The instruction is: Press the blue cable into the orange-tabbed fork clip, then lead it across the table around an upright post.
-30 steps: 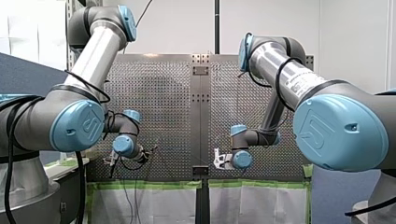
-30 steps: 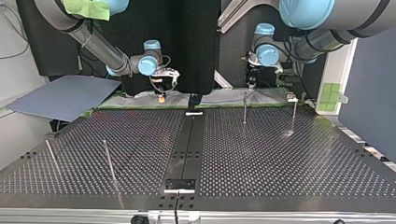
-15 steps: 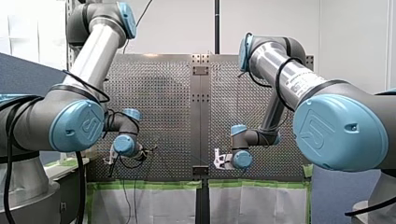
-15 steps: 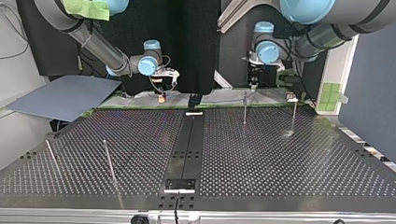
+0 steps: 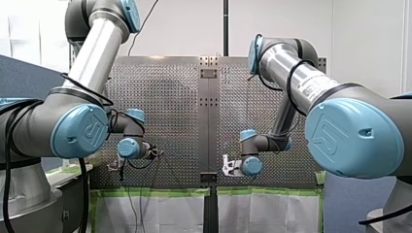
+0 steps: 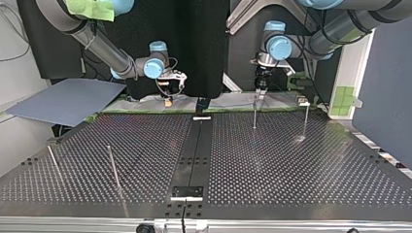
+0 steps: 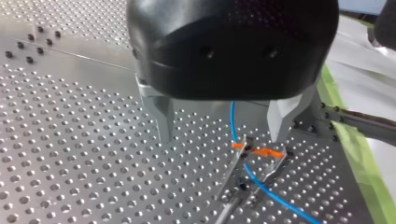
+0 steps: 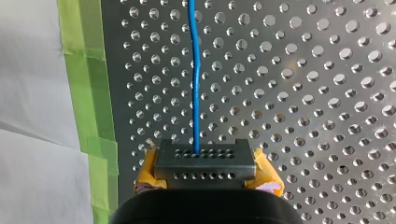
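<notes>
Left wrist view: my left pincer (image 7: 222,137) is open. Its two metal fingers (image 7: 163,116) stand wide apart over the perforated table (image 7: 70,154) and hold nothing. Just ahead of them stands the fork clip (image 7: 246,175). The blue cable (image 7: 232,121) passes down between the fingers without touching them, goes through the fork at the orange tabs (image 7: 264,152), then runs on over the table past the clip. In the right wrist view my right pincer (image 8: 204,161) is closed on this cable, between yellow pads (image 8: 264,169). The cable lies straight ahead of it, well to the right of the green tape (image 8: 77,56) at the table edge. In the top view an upright post (image 6: 254,115) stands near my right pincer.
</notes>
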`<state>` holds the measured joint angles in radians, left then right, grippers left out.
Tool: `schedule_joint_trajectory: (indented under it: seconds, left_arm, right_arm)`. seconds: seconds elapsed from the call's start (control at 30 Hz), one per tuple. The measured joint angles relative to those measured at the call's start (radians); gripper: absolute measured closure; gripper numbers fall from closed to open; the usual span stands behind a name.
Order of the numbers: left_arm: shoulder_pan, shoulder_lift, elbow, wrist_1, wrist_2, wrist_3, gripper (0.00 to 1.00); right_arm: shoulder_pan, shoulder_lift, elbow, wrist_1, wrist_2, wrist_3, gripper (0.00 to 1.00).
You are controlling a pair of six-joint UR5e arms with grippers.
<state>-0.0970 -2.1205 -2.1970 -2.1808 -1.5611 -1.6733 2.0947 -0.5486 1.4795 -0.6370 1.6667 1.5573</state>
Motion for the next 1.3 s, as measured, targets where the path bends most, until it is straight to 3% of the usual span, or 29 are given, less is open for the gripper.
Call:
schedule_joint_trajectory:
  seconds: [0.53, 1.3]
  left_arm:
    - [-0.016, -0.056, -0.006, -0.004, -0.054, 0.036, 0.0]
    - [-0.024, -0.056, -0.005, 0.016, -0.055, 0.035, 0.0]
  right_arm:
    - [0.0, 0.0, 0.0, -0.001, -0.001, 0.001, 1.0]
    - [0.0, 0.0, 0.0, 0.0, -0.001, 0.006, 1.0]
